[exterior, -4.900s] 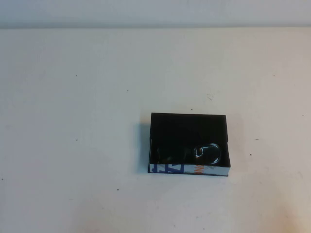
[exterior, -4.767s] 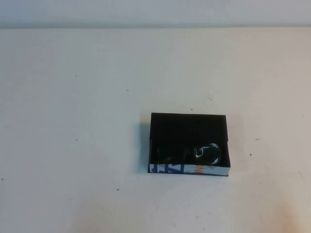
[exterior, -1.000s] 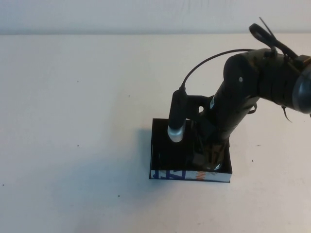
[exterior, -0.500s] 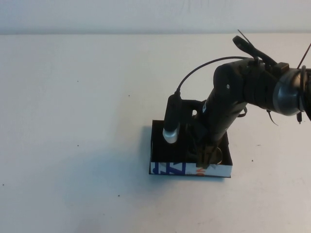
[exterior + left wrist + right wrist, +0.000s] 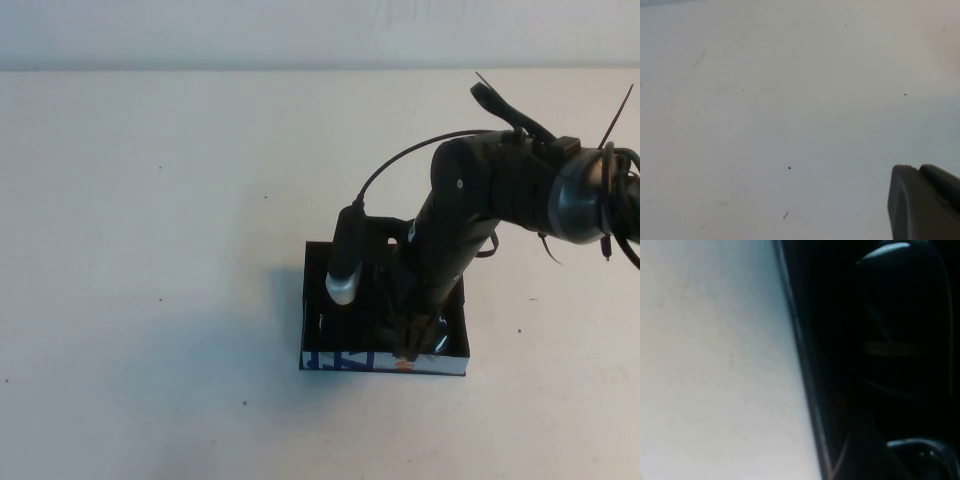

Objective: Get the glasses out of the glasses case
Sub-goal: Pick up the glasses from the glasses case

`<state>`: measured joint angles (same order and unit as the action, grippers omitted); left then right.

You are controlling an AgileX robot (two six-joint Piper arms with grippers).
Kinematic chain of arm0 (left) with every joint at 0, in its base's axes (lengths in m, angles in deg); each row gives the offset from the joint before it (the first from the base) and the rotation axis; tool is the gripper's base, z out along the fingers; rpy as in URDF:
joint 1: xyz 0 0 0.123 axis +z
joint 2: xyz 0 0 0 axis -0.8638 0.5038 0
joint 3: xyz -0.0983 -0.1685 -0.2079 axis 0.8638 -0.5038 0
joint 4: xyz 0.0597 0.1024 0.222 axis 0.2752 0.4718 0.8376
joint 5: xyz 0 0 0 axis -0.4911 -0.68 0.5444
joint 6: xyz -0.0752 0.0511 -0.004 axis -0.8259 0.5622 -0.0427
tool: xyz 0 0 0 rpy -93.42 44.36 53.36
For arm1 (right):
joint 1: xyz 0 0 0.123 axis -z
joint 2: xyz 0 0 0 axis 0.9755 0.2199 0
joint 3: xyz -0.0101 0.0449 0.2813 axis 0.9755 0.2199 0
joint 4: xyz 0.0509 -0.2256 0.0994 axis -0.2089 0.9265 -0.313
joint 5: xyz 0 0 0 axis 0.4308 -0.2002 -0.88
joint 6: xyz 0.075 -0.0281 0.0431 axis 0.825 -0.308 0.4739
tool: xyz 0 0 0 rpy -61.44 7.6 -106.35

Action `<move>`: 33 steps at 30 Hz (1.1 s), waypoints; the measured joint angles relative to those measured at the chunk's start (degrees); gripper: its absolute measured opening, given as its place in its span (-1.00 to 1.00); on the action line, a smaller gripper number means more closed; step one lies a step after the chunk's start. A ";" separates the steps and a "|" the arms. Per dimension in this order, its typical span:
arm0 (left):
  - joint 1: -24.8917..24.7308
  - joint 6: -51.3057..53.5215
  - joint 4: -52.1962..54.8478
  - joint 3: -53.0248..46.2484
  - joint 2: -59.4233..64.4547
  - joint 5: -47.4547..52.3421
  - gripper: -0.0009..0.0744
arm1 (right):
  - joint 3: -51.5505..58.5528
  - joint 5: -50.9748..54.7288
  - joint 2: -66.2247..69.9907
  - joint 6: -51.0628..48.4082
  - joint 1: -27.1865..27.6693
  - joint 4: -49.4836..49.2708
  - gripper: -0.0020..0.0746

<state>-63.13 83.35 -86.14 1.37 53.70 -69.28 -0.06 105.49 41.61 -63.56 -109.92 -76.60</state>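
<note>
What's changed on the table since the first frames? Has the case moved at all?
The right arm came in from the right and lowered its right pincer into the glasses case, down at the glasses near the printed front wall. During the last second the case slid slightly left and toward the robot. The glasses remain inside, not lifted. The left pincer stays over bare table, off to the side.

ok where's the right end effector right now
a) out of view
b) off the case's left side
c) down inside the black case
c) the right end effector reaches down into the glasses case, at the glasses; the left end effector is over bare table.
</note>
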 joint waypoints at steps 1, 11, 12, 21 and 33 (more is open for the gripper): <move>0.00 0.00 0.00 0.00 0.00 0.00 -0.99 | 0.00 0.45 0.11 0.00 -0.14 -0.01 -0.11; 0.00 0.00 0.00 0.00 0.00 0.00 -0.99 | 0.00 1.32 0.09 0.00 -0.28 -0.01 -0.14; 0.00 0.00 0.00 0.00 0.00 0.00 -0.99 | 0.00 0.59 0.09 0.00 -0.28 -0.10 -0.14; 0.00 0.00 0.00 0.00 0.00 0.00 -0.99 | 0.00 -1.90 0.09 0.00 -0.28 -1.45 -0.54; 0.00 0.00 0.00 0.00 0.00 0.00 -0.99 | -4.06 4.65 -4.45 5.93 -0.31 -0.03 -0.94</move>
<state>-63.13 83.35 -86.14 1.37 53.70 -69.28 -4.12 110.14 37.16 -57.62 -110.22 -76.64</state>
